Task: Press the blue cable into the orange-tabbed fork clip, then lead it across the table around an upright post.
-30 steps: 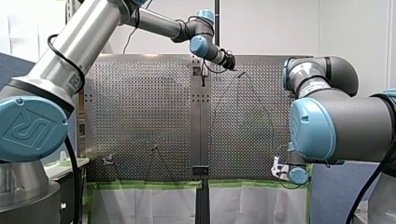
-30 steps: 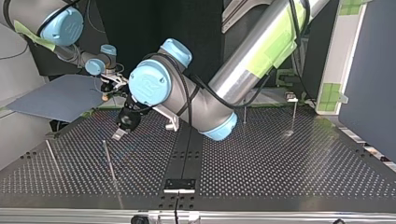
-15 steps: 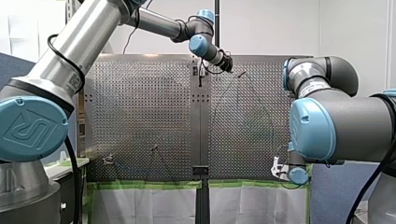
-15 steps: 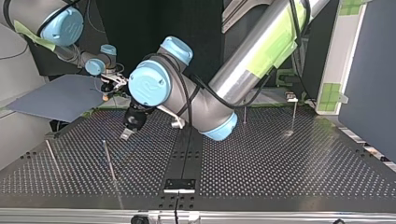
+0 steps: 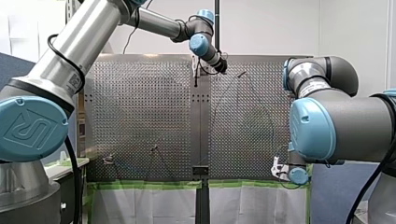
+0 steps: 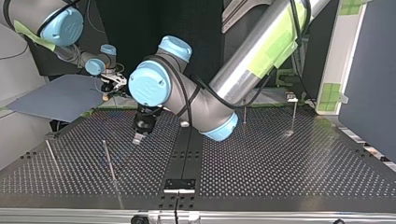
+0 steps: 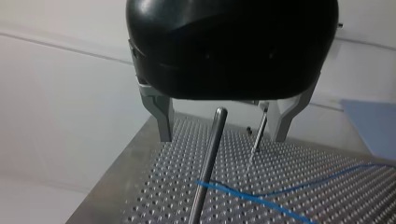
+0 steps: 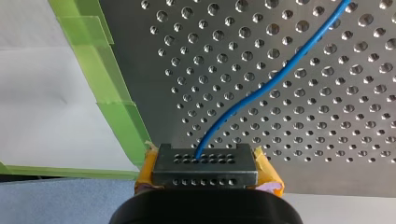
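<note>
step: lead round post (image 6: 109, 161) | left gripper (image 6: 138, 138) fingers wide, empty, at post's 2 o'clock, top view | right gripper (image 8: 205, 169) fingers pinch blue cable (image 8: 275, 79) | advice: take cable low, hold it taut

The perforated metal table (image 8: 140, 46) is dull brushed steel, with a faint shine at the rims of its holes. The thin blue plastic-sheathed cable (image 8: 261, 88) is smooth with a soft sheen. The slim upright metal post (image 7: 210, 154) is polished. My left pincer (image 7: 223, 140) has a glossy black shell and matt grey metal fingers (image 7: 161, 114). My right pincer (image 8: 204, 161) shows dark, matt, perforated metal between yellow pads (image 8: 268, 175). The green tape (image 8: 114, 98) is matt and half see-through.
</note>
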Motion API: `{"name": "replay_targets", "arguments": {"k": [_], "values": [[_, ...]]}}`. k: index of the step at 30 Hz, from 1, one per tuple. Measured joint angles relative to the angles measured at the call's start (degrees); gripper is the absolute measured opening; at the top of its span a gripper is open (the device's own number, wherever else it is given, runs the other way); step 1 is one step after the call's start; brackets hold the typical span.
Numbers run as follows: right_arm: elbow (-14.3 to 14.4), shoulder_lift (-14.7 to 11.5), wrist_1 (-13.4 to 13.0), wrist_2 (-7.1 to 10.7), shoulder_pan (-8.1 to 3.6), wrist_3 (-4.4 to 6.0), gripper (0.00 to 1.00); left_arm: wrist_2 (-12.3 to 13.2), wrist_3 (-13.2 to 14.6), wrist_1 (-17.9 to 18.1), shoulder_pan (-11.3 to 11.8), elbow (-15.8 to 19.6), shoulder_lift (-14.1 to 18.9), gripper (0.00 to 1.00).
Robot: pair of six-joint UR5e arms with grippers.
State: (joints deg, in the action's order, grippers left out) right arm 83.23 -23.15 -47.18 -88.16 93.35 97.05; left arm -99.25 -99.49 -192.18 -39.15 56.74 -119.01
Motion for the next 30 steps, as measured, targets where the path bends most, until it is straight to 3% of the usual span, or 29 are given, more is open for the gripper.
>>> {"name": "replay_targets", "arguments": {"k": [11, 22, 30], "values": [[-0.02, -0.01, 0.06, 0.0, 0.01, 0.0, 0.0, -4.3, 0.0, -0.04, 0.01, 0.02, 0.04, 0.98], [-0.02, 0.02, 0.03, 0.0, 0.01, 0.0, 0.0, -4.23, 0.22, 0.14, 0.0, -0.01, -0.01, 0.98], [-0.01, 0.03, -0.02, 0.0, 0.02, 0.0, 0.0, -2.66, 2.94, 0.29, -0.36, -0.05, 0.01, 0.98]]}}
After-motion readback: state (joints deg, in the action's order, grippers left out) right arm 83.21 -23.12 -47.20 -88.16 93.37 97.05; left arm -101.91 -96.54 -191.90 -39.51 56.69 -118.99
